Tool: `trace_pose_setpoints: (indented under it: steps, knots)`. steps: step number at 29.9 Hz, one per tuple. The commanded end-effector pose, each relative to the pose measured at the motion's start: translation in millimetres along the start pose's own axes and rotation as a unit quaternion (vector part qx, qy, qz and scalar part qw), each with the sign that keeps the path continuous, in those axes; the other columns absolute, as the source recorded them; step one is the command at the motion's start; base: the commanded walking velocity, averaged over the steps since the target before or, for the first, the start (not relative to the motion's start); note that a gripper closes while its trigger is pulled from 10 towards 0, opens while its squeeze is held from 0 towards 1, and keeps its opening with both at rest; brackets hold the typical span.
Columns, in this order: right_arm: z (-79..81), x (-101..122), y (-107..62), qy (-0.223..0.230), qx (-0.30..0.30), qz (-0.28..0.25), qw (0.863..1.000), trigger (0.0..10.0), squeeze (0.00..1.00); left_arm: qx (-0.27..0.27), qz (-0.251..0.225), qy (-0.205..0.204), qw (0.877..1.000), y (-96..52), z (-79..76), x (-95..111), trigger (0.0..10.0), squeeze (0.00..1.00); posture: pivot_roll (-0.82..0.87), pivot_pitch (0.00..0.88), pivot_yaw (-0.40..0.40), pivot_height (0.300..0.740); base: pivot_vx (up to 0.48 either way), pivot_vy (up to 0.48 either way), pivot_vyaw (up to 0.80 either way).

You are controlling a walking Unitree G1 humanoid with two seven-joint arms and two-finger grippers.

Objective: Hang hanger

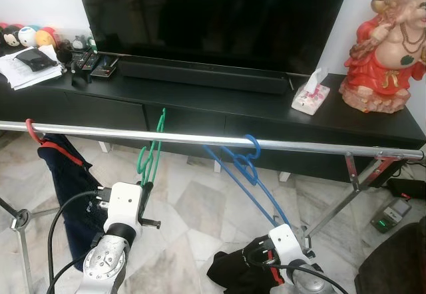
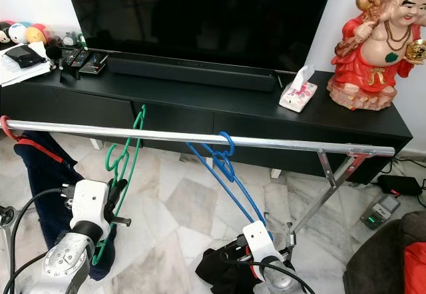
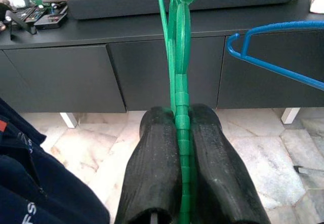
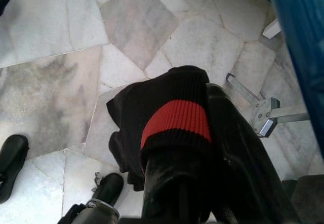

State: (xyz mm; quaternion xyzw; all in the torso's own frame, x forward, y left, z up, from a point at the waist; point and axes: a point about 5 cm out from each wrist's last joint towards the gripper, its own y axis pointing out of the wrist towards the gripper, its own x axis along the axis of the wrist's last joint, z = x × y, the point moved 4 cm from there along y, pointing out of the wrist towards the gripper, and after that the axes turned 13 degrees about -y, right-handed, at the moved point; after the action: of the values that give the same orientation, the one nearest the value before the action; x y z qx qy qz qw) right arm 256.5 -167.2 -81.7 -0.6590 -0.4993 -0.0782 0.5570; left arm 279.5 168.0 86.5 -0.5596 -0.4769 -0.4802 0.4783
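Note:
A green hanger [image 1: 152, 155] is pinched by its lower part in my left gripper [image 3: 182, 183], which is shut on it below the silver rail [image 1: 306, 146]. One end of it reaches up to the rail, and I cannot tell whether it rests on the bar. A blue hanger [image 1: 247, 157] hangs on the rail further right, one arm slanting down toward my right gripper [image 1: 263, 255]. That gripper is low over the floor, shut on a black garment with a red stripe [image 4: 174, 120].
A red hanger [image 1: 32, 131] with a dark blue garment [image 1: 66, 174] hangs at the rail's left end. Behind stand a black TV cabinet [image 1: 200, 108], TV, soundbar, tissue pack [image 1: 310, 97] and red statue [image 1: 386, 54]. The rack's leg [image 1: 346, 197] slants down on the right.

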Motion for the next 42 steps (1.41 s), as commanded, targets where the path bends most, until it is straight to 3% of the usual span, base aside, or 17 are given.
trace_pose_setpoints:
  steps: [1,42]
  knots:
    - [-4.2,-1.3,-0.7,0.005,-0.009,-0.001,1.0,10.0,0.0,0.005,-0.008,-0.003,1.0,1.4,1.6,3.1,10.0,0.0,0.03,0.0,-0.053,0.74,-0.244,0.0,0.0]
    - [-9.5,8.6,1.6,0.008,-0.021,-0.017,1.0,10.0,0.0,0.009,-0.015,-0.013,1.0,4.5,-1.7,5.8,10.0,0.0,0.03,0.0,-0.058,0.74,-0.333,0.0,0.0]
